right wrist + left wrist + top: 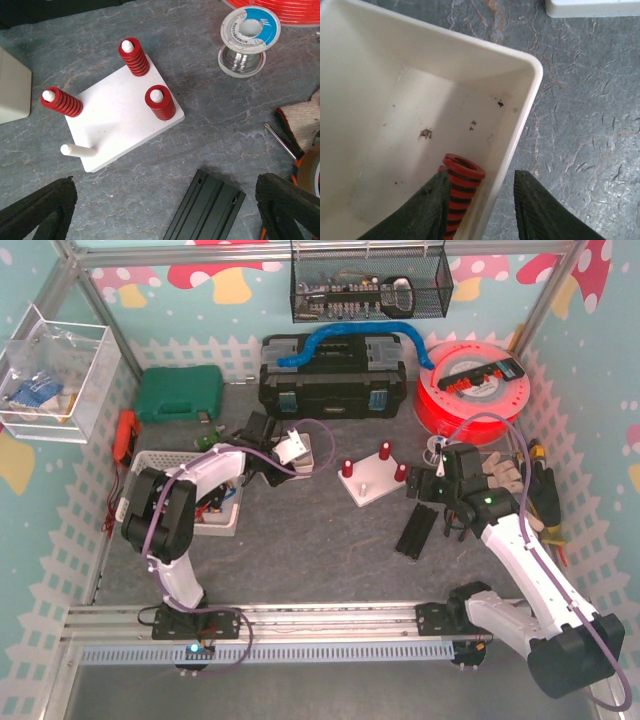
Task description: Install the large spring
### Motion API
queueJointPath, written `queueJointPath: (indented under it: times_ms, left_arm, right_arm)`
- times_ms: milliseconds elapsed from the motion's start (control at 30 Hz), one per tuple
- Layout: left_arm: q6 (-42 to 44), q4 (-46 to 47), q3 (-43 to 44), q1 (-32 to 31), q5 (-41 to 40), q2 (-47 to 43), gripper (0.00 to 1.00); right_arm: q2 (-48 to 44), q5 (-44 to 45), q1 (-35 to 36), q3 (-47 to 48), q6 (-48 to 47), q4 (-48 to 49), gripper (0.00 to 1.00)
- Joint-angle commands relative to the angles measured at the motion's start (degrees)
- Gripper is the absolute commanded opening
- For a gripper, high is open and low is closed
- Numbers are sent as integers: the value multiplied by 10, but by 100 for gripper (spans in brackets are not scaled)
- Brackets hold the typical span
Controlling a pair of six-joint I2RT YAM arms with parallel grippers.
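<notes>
Right now the large spring (462, 187) lies tilted along a side wall of the white bin (520, 65), between the open fingers (427, 210) of the left tool (480, 179), right against one. The right tool (165, 182), wide open, is farther off.

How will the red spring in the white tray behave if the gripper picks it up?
The red spring is round, so it may roll or slip out when squeezed. Its thick, tight coils suggest that it is fairly stiff.
</notes>
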Motion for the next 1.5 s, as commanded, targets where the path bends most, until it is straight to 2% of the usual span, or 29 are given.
queueJointPath:
  times_ms: [0, 233, 333, 500, 900, 967, 1167, 1267, 1333, 1467]
  left_arm:
    - [5, -6, 13, -7, 3, 16, 37]
    - [-28, 1, 26, -17, 10, 13, 18]
    - [-80, 17, 31, -18, 17, 11, 12]
    - [-194, 24, 46, -18, -32, 22, 1]
    - [-429, 36, 95, -18, -97, 78, 0]
    - [-465, 34, 102, -18, -114, 86, 9]
    - [-465, 23, 115, -18, -127, 85, 28]
    - [-473, 14, 128, -18, -121, 75, 42]
    - [-478, 5, 133, -18, -126, 63, 45]
    - [-483, -29, 143, -16, -156, 38, 46]
  right_arm:
    - [-8, 17, 0, 10, -6, -21, 97]
    - [-11, 17, 0, 9, -7, -22, 97]
    - [-11, 19, 0, 9, -9, -22, 97]
    - [-15, 21, 0, 11, -13, -24, 97]
    - [-17, 20, 0, 10, -14, -25, 97]
    - [-18, 22, 0, 10, -13, -26, 97]
    - [-15, 26, 0, 17, -17, -29, 97]
    - [-10, 27, 0, 21, -19, -29, 97]
    - [-6, 26, 0, 22, -20, -28, 97]
    - [0, 21, 0, 22, -17, -27, 97]
